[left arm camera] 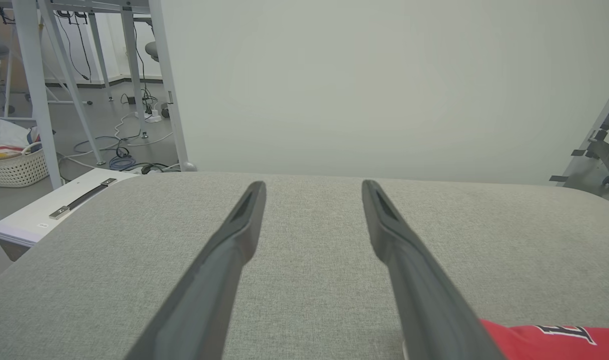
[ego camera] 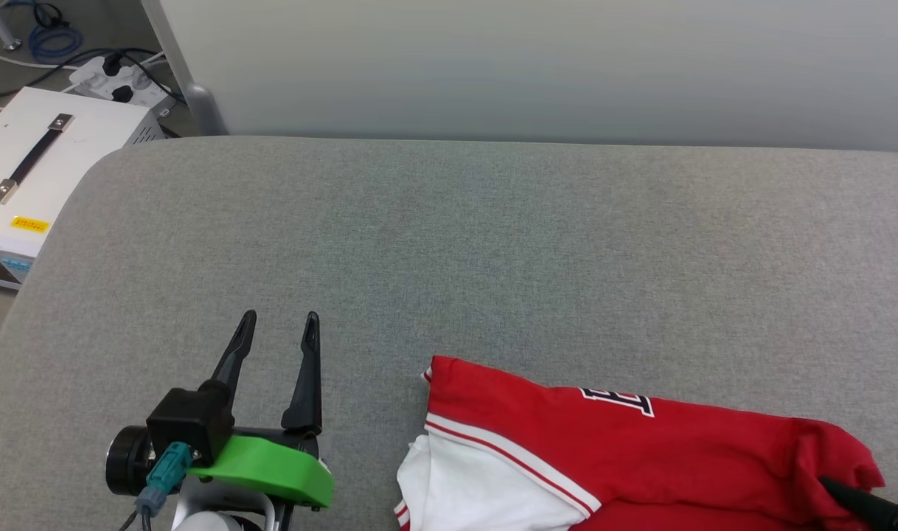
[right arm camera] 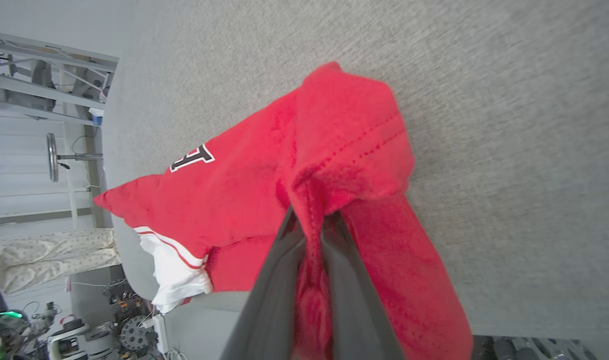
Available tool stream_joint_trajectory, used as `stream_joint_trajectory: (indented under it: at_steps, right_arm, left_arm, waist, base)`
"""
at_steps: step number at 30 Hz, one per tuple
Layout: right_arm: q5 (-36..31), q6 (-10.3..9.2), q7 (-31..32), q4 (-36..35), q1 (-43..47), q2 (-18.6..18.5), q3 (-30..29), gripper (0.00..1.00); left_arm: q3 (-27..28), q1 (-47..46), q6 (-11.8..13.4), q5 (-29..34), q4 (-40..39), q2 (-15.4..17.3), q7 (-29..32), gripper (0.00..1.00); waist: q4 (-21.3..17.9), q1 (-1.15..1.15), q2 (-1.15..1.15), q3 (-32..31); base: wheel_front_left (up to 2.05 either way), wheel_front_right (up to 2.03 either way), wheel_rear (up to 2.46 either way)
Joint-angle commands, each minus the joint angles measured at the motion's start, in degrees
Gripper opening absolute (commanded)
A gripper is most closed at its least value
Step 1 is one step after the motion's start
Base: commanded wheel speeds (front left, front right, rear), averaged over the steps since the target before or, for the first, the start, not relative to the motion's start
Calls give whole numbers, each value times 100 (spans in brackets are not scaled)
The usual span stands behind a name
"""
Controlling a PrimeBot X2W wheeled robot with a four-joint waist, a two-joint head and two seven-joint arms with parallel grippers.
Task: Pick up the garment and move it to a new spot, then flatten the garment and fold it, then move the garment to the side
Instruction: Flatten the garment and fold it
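The red jersey T-shirt (ego camera: 641, 457) lies bunched at about 5 o'clock on the grey padded table (ego camera: 493, 243), with its white sleeve (ego camera: 471, 487), trimmed in red-and-white stripes, at the near edge. The right gripper (right arm camera: 312, 215) has its jaws almost closed, pinching a ridge of red cloth at the shirt's 3 o'clock end. The right wrist view shows that fold squeezed between the fingers, while from the head one dark finger pokes out of the cloth. The left gripper (ego camera: 281, 317) hovers at 7 o'clock, jaws spread wide and holding nothing, with bare grey fabric between it and the shirt. A black, white-outlined letter (ego camera: 618, 402) on the chest, perhaps an E, is cut off by a fold. Off the table at 10 o'clock sits a white case (ego camera: 43, 169) with a black strap handle and a yellow sticker (ego camera: 31, 223) too small to read, and a power strip (ego camera: 117, 77) lies behind it. The left wrist view adds a woven laundry basket (left arm camera: 14, 167) on the floor
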Motion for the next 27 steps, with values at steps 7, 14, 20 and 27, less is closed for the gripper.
stream_joint_trajectory:
  at_steps: [7, 14, 20, 27]
  right_arm:
    - [1198, -2, 998, -56, -417, 731, -186, 0]
    - [2453, -2, 1083, 231, -640, 822, 528, 0]
    - [3022, -2, 563, 377, -743, 824, 1682, 0]
    - [3409, -2, -114, 410, -921, 825, 2953, 0]
  left_arm:
    - [-64, -19, -1, 39, 15, -4, 17, 100]
    - [-97, -102, -32, 41, 32, -4, 25, 100]
    - [-150, -209, -91, 52, 46, -27, 23, 100]
    - [-185, -365, -139, 64, 95, -132, -24, 100]
  waist:
    - [92, 0, 0, 16]
    - [277, 0, 0, 46]
    - [472, 0, 0, 151]
    - [647, 0, 0, 396]
  base:
    - [0, 0, 0]
    - [0, 0, 0]
    - [0, 0, 0]
    - [0, 0, 0]
